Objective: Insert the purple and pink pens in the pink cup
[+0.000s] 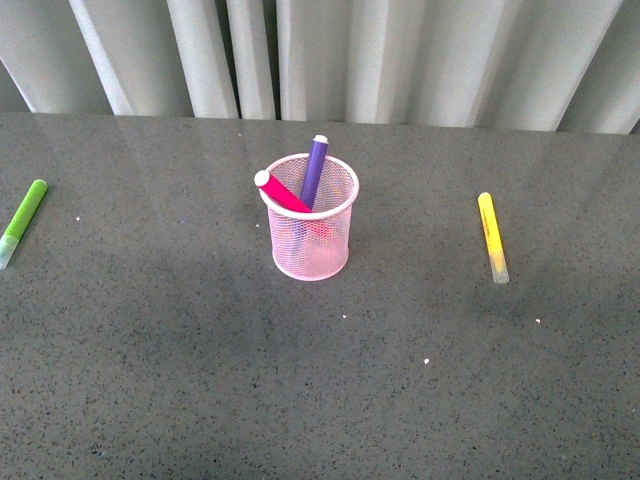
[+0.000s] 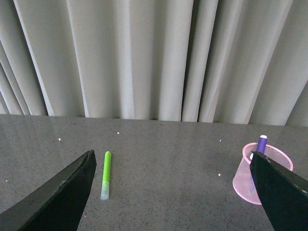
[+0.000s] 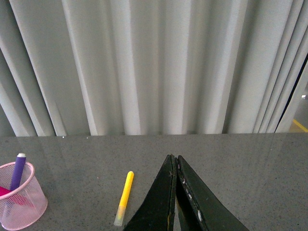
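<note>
Pink cup (image 1: pixel 310 245), pale mesh, stands upright mid-table; purple pen (image 1: pixel 314 172) leans inside toward 12 o'clock, magenta-pink pen (image 1: pixel 282 193) tilts toward 10 o'clock against the rim

My left claw (image 2: pixel 175 192) hangs wide open above the grey counter (image 2: pixel 168 159). A green marker (image 2: pixel 106 174) lies at eleven o'clock; the pink cup (image 2: pixel 250 180), purple pen (image 2: pixel 261 144) upright inside, stands at two o'clock, before pale curtains (image 2: pixel 144 57).

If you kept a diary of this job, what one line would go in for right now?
purple pen: in pink cup | pink pen: in cup | left end effector: open, empty | right end effector: shut, empty
</note>
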`<state>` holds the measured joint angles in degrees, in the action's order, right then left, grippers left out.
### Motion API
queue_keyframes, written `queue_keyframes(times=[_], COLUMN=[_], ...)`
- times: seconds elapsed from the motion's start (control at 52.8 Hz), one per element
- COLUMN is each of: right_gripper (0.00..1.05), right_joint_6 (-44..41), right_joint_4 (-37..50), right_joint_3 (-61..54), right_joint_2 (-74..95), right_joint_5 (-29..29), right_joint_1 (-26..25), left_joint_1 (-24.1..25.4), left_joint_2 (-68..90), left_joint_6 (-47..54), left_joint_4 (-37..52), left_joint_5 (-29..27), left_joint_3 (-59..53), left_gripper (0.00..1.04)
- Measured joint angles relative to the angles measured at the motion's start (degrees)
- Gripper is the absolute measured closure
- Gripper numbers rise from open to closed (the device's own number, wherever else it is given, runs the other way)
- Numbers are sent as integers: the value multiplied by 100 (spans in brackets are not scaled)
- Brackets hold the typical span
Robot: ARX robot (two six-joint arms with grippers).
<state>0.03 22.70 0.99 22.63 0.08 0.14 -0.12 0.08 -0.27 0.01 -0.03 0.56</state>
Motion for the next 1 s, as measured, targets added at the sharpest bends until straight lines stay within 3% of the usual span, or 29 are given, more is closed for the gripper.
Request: queue_keyframes(times=[0.645,0.739,0.967,1.005], right_gripper=[101,101,101,97], right_joint_6=[0,2,2,0], right_joint_4=[-1239,-2212,-2260,-2260], right_joint_3=[0,0,2,2], right_joint_2=[-1255,-2039,-2238,-2238], right_joint_5=[0,2,2,2], right_joint_1=[0,-2,0,0], left_joint_1=[0,0,0,0], left_joint_2=[0,0,0,0], left_joint_6=[0,0,0,0], left_joint_4=[0,0,0,0], left_joint_5=[0,-2,0,-2], left_joint_3=[0,0,0,0], left_gripper=[7,7,7,7])
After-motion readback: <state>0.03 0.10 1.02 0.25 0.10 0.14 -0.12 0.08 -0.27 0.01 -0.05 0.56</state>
